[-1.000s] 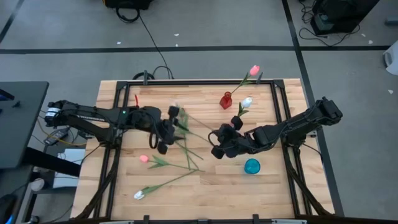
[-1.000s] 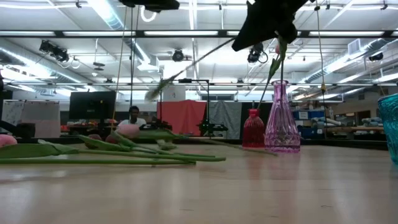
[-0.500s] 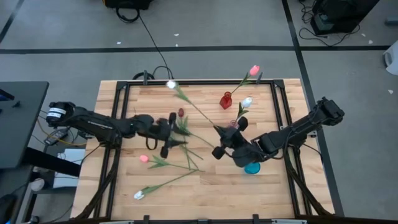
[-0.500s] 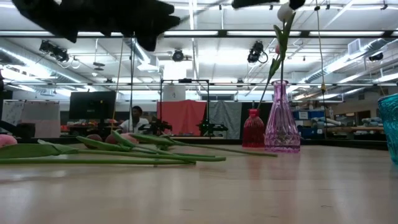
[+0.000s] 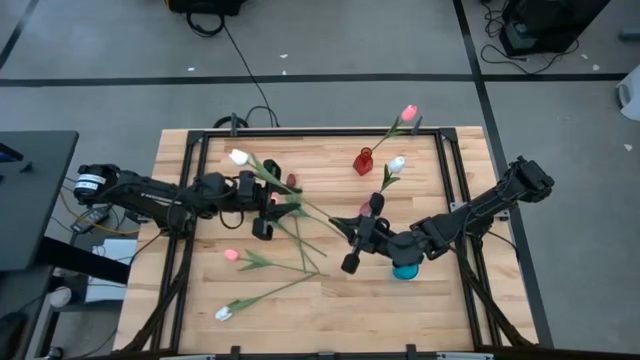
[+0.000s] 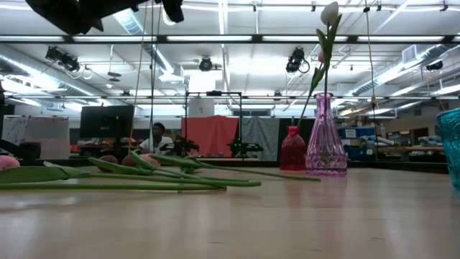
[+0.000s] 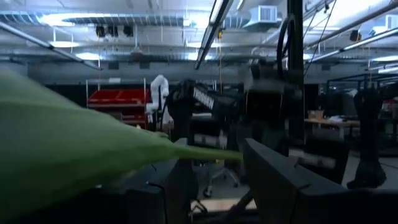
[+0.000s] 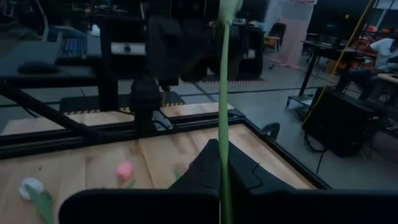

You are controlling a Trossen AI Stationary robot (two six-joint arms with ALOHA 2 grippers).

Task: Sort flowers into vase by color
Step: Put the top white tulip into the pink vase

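A white tulip (image 5: 238, 157) on a long green stem (image 5: 300, 205) is raised over the table's middle. My right gripper (image 5: 350, 232) is shut on the stem's lower end. My left gripper (image 5: 264, 206) stands open beside the stem, and a broad leaf (image 7: 74, 155) crosses close before its camera. A pink glass vase (image 6: 325, 137) holds a white tulip (image 6: 329, 13), and a small red vase (image 5: 363, 162) holds a pink one (image 5: 408, 113). Pink (image 5: 231, 254), white (image 5: 222, 313) and maroon (image 5: 291, 181) tulips lie flat on the table. My right gripper pinches the stem (image 8: 222, 146) between its two shut fingers, near the stem's lower end. The fingers point about level toward the table's left. The stem runs on ahead of them to the head, clear of the table. Whether my left gripper touches the leaf tip (image 7: 208, 153) between its fingers, I cannot tell.
A teal vase (image 5: 405, 268) stands just under my right arm, toward the near right. Several loose stems (image 5: 300, 245) cross near the table's middle. A black frame (image 5: 310, 133) rims the table. People sit in the room beyond.
My right gripper has moved toward the near edge and risen, staying shut on the stem. The white tulip has swung about: its head went toward the far edge, then toward the left. My left gripper has tipped upward and risen.
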